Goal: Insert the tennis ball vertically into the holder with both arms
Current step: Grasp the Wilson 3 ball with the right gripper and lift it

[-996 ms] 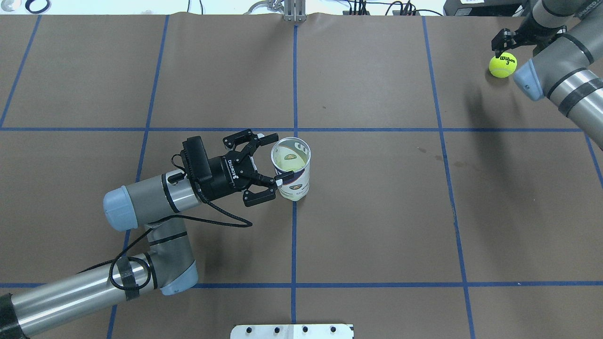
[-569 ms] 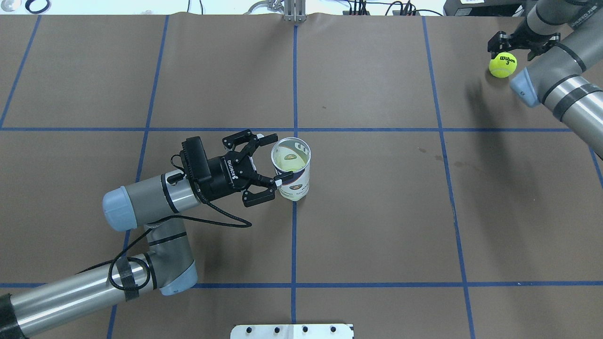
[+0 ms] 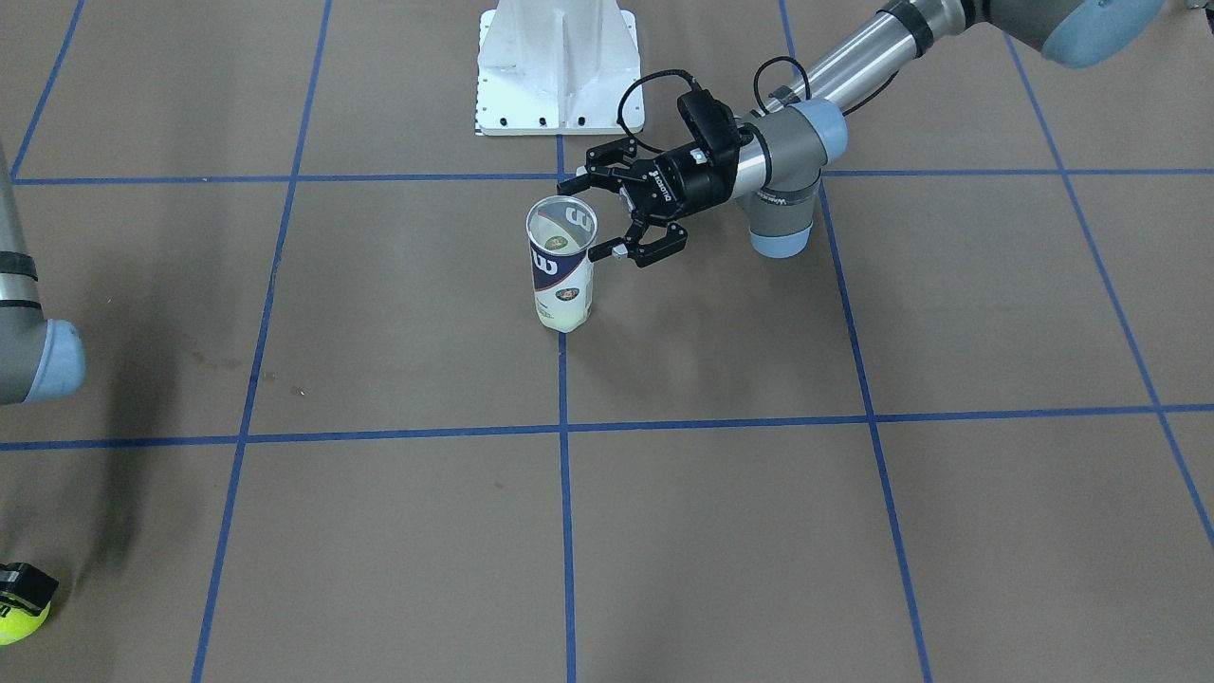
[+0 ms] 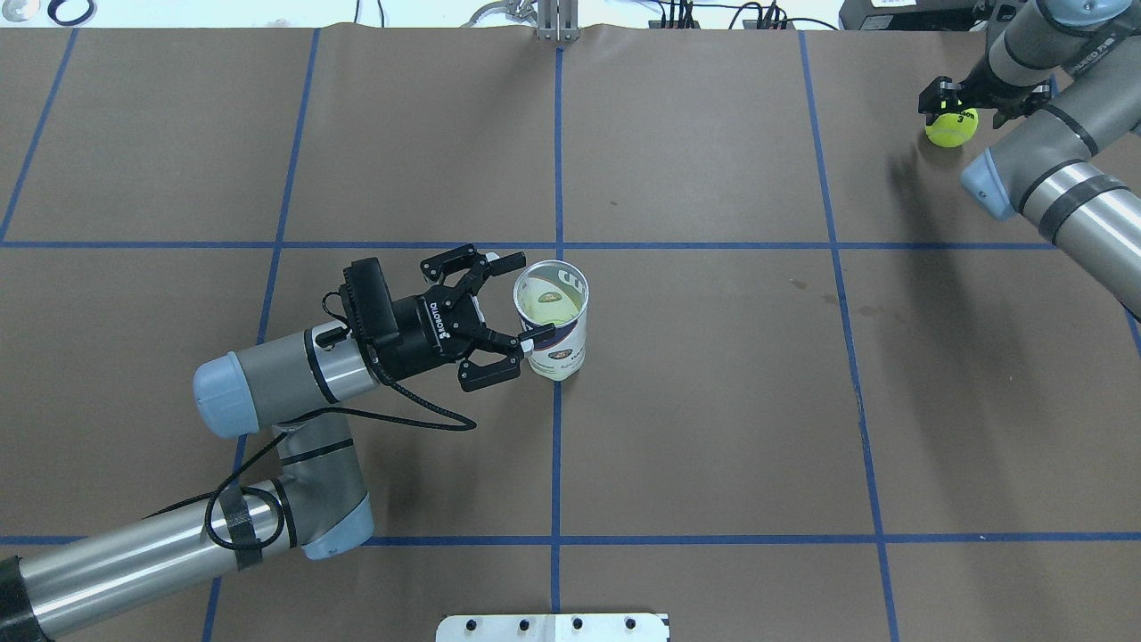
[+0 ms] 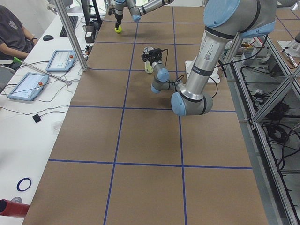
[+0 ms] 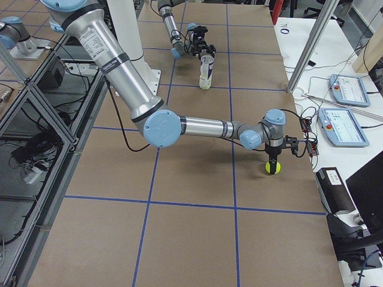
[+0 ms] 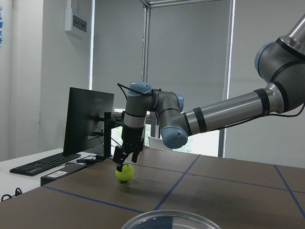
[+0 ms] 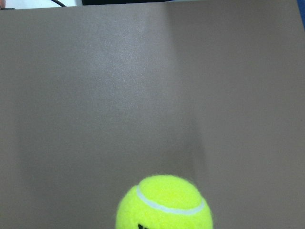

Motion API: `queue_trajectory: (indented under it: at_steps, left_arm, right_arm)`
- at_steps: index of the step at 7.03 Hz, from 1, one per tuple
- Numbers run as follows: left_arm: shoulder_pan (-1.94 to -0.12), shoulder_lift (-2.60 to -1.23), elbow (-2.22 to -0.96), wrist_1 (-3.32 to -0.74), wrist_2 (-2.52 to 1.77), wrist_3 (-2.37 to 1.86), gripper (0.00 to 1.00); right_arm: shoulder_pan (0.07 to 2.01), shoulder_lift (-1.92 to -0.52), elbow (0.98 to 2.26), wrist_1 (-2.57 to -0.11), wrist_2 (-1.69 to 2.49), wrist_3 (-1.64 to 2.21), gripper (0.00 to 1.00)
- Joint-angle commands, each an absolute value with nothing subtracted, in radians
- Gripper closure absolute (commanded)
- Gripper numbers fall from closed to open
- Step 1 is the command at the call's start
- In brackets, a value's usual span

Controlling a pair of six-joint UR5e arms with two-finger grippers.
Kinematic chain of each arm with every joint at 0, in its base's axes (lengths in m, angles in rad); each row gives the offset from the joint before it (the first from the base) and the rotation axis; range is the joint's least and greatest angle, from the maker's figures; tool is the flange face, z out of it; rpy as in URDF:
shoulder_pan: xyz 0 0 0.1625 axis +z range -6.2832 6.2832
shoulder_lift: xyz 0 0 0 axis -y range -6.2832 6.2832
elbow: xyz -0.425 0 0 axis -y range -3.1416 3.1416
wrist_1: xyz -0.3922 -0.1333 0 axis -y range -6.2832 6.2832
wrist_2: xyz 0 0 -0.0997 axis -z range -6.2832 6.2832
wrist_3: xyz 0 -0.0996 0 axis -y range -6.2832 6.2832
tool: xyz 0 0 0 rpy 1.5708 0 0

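One holder [image 4: 557, 343] stood by the left gripper [image 4: 516, 303], its jaws spread wide. The right gripper [image 7: 125, 162], jaws parted, hung over one tennis ball [image 4: 951, 129].

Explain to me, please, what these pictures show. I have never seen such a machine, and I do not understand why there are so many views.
This is one moment seen by six cameras: one behind the robot, one facing it, one at each end of the table, one on each wrist. The robot is two jointed arms, each ending in a two-finger gripper. The table is brown with blue tape lines. Near its middle stands the holder, a clear tennis-ball can, upright, open on top. The left gripper is open, its fingers at the can; whether they touch it, I cannot tell. Near a far corner a tennis ball lies on the table. The right gripper hangs just over it, apparently open. Neither seems to hold anything yet.
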State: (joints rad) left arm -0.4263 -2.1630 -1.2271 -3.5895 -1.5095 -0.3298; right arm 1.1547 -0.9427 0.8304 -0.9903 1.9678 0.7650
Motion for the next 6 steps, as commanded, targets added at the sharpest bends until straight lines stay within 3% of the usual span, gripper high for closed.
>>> queue_trajectory:
  at_steps: [1, 2, 3, 5, 6]
  left_arm:
    - [-0.426, -2.164, -1.227, -3.59, -1.509, -0.33, 0.08]
    - [-0.425, -2.163, -1.227, -3.59, -1.509, -0.33, 0.08]
    - [-0.426, -2.163, -1.227, -3.59, -1.509, -0.33, 0.08]
    - [-0.426, -2.163, -1.229, -3.59, -1.509, -0.33, 0.08]
    - [-0.425, -2.163, -1.229, -3.59, -1.509, -0.33, 0.08]
  right_arm:
    - [1.149, -0.942, 0.818, -0.985, 1.96, 0.779, 0.1]
    - [1.146, -0.94, 0.818, -0.985, 1.96, 0.819, 0.68]
    - [1.144, -0.94, 0.818, -0.985, 1.96, 0.821, 1.0]
    - [1.144, -0.933, 0.824, -0.986, 1.962, 0.821, 1.0]
    - [1.155, -0.928, 0.894, -0.998, 1.973, 0.831, 1.0]
